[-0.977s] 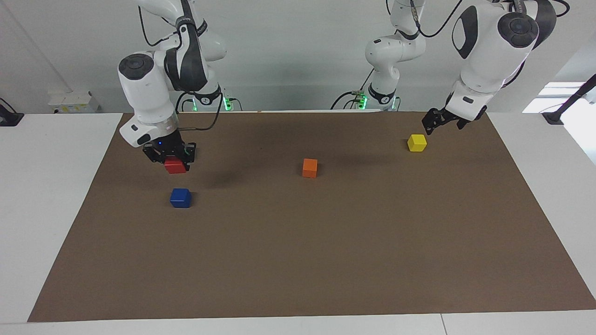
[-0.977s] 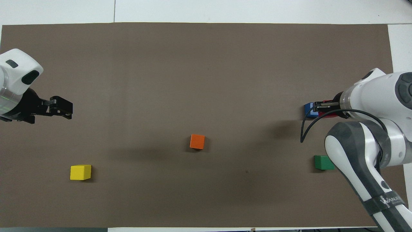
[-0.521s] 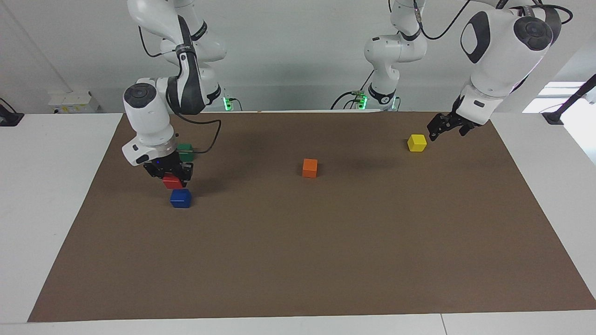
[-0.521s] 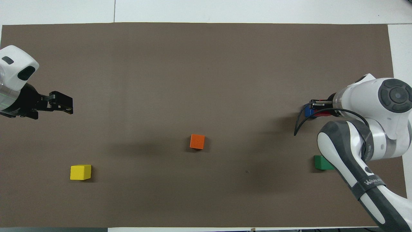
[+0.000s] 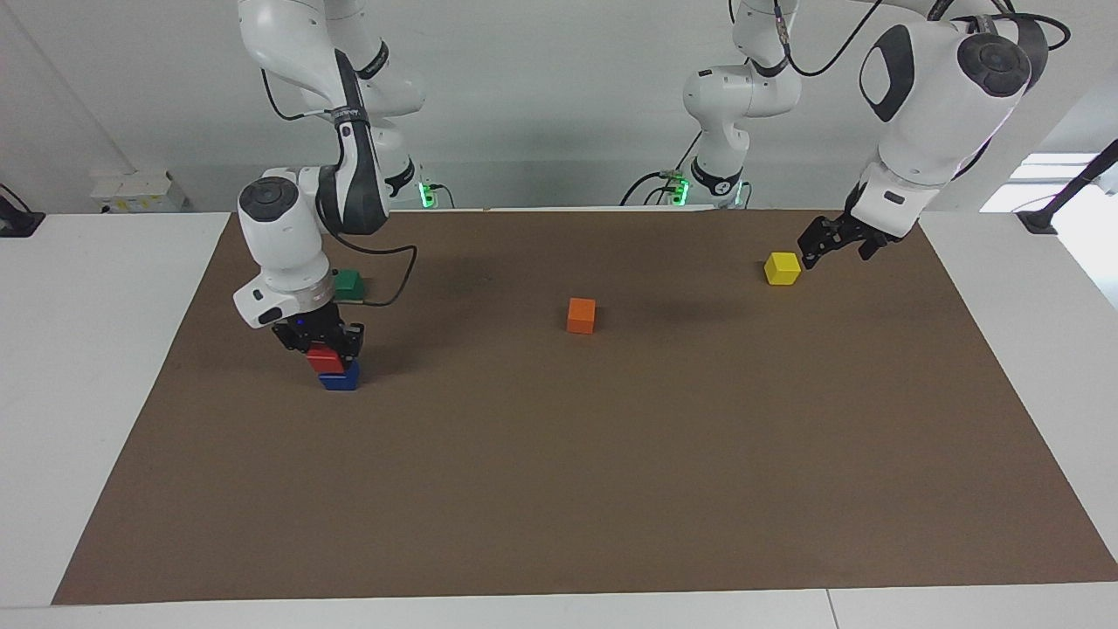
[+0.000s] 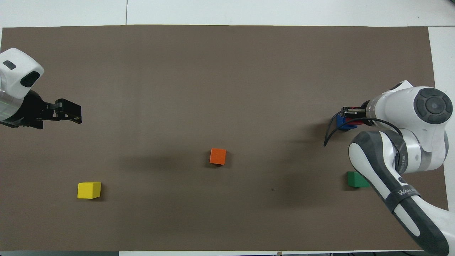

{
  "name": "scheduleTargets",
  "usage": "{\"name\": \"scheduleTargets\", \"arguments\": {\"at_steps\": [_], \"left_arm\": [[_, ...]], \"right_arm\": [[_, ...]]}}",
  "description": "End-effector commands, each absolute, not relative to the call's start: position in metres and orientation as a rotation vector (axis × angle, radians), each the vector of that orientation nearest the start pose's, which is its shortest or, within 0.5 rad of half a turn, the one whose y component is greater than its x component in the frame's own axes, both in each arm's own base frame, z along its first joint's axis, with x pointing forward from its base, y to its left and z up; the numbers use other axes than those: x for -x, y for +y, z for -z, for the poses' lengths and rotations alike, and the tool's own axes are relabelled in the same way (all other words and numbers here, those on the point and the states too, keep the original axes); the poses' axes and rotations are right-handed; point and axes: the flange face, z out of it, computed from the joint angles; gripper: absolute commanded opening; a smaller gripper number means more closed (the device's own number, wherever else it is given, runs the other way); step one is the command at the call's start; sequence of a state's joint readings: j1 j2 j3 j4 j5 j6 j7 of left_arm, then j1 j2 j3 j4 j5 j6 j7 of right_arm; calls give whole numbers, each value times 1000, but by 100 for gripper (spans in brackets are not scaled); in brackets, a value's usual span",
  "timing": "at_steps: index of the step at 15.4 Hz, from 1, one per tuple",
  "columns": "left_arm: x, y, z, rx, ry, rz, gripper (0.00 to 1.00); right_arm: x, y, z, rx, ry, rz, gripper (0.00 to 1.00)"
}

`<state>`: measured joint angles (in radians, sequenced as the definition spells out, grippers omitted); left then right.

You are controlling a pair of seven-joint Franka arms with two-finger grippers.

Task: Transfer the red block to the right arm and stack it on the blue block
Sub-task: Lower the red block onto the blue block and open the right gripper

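The red block point(image 5: 323, 358) sits on top of the blue block point(image 5: 341, 380), toward the right arm's end of the table. My right gripper point(image 5: 324, 348) is shut on the red block from above. In the overhead view the right gripper point(image 6: 350, 114) covers most of both blocks; only an edge of the blue block point(image 6: 341, 123) and a sliver of the red block point(image 6: 359, 123) show. My left gripper point(image 5: 814, 243) hangs in the air beside the yellow block and holds nothing; it also shows in the overhead view point(image 6: 75, 115).
A yellow block point(image 5: 783, 268) lies toward the left arm's end. An orange block point(image 5: 581, 315) lies mid-table. A green block point(image 5: 348, 283) lies nearer to the robots than the stack. A brown mat point(image 5: 559, 489) covers the table.
My right gripper has come down with the red block, from above the mat onto the blue block. The left arm has drawn back slightly.
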<state>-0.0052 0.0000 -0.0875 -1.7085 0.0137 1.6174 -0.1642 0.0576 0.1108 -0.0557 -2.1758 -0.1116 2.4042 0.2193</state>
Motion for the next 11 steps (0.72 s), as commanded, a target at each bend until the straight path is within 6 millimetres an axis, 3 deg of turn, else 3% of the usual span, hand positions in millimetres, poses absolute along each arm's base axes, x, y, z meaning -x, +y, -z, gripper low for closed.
{"name": "scheduleTargets", "arguments": {"at_steps": [1,3,9,11], "left_arm": [[-552,-61,-587,3138,-68,-46,100],[-556,-61,-604,3144,-65,11,100],[-566,-64,-612,3152,-49,30,100],[-564,-73,-611,3152,-27,20,100]], "right_arm": [[-561,-7,-349,3212,251,228,0],[-561,-4,-348,3201,264,224,0],[-562,0,-344,3190,267,211,0],[-561,0,-343,3188,270,208,0]]}}
